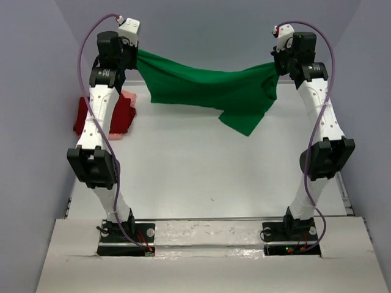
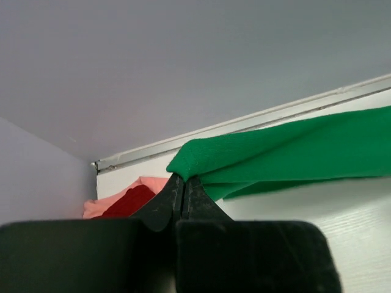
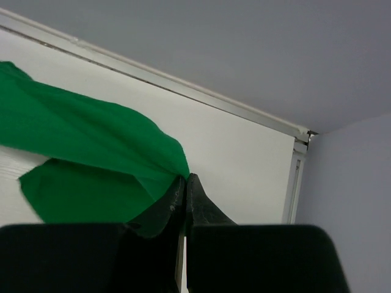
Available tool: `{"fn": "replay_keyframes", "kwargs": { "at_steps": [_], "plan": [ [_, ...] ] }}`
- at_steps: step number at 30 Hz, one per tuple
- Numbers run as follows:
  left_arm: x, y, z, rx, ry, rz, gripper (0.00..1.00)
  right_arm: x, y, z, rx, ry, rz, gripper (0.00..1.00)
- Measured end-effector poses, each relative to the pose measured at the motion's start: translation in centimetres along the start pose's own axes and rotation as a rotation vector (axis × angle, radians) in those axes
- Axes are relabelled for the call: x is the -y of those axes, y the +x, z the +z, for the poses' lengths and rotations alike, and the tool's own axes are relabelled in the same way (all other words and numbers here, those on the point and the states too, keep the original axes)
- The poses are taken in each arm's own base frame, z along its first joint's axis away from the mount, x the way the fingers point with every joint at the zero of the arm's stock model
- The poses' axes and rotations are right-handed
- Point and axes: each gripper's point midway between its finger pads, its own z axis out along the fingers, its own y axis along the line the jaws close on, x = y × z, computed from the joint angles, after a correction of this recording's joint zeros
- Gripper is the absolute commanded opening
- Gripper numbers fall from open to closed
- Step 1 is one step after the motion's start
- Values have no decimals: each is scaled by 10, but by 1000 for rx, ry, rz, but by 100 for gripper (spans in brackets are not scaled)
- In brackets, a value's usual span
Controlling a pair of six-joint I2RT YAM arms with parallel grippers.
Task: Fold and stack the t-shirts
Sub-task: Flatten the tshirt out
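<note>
Clenched black fingers fill both wrist views: the left gripper (image 2: 184, 182) grasps one end of the green t-shirt (image 2: 293, 152), and the right gripper (image 3: 185, 183) grasps the other. Only the overhead view shows it slung between them above the table (image 1: 195, 171). At far left, the dark red t-shirt (image 1: 125, 116) touches the pink t-shirt (image 1: 130, 96).

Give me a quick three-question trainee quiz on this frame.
1. True or false: the green t-shirt lies flat on the table.
2. What grips the green t-shirt? A) left gripper only B) right gripper only C) both
3. On which side of the table are the red shirt and pink shirt?
Key: 1 false, it hangs between the grippers; 2 C; 3 left.
</note>
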Motion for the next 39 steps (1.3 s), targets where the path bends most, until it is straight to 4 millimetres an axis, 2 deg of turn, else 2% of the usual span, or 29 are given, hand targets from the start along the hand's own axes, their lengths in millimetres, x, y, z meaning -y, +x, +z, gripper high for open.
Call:
{"fn": "replay_keyframes", "kwargs": {
  "at_steps": [2,3,6,10,11,13,14,15,17,21,23,26,28,30,32,34,36,37,39],
  "plan": [
    [8,-9,-22,26,12,5,0,2,-11,-26,32,1,1,0],
    [10,-10,-34,31,16,6,0,2,-14,-32,41,1,1,0],
    [18,-9,-86,66,20,17,0,-1,-15,-71,70,-7,11,0],
    [24,-1,-149,118,0,37,0,-12,4,-117,74,-27,29,0],
    [24,1,-171,151,-13,47,0,-17,14,-134,73,-33,37,0],
    [25,6,-202,177,-27,58,0,-24,29,-152,59,-43,49,0],
    [23,5,-213,193,-36,62,0,-26,33,-162,61,-45,53,0],
    [21,-3,-233,233,-52,66,0,-29,40,-180,69,-44,58,0],
    [18,-15,-255,288,-69,72,0,-29,41,-204,84,-40,63,0],
    [16,-34,-282,349,-81,80,0,-21,18,-254,186,-3,62,0],
    [14,-47,-290,379,-85,84,0,-14,-1,-276,245,20,60,0],
    [9,-65,-289,405,-88,85,0,-3,-26,-292,310,50,56,0],
    [7,-69,-280,403,-86,84,0,2,-38,-294,334,63,54,0],
    [6,-67,-261,379,-79,81,0,5,-42,-284,335,69,45,0],
    [5,-57,-238,333,-67,75,0,4,-37,-258,299,62,38,0],
    [5,-49,-218,299,-56,70,0,0,-25,-222,240,45,34,0],
    [5,-31,-187,242,-39,63,0,-5,-8,-182,175,23,30,0],
    [6,-13,-165,195,-27,56,0,-13,14,-146,102,-1,27,0],
    [9,13,-138,129,-10,47,0,-25,50,-102,2,-35,21,0]
  ]
}}
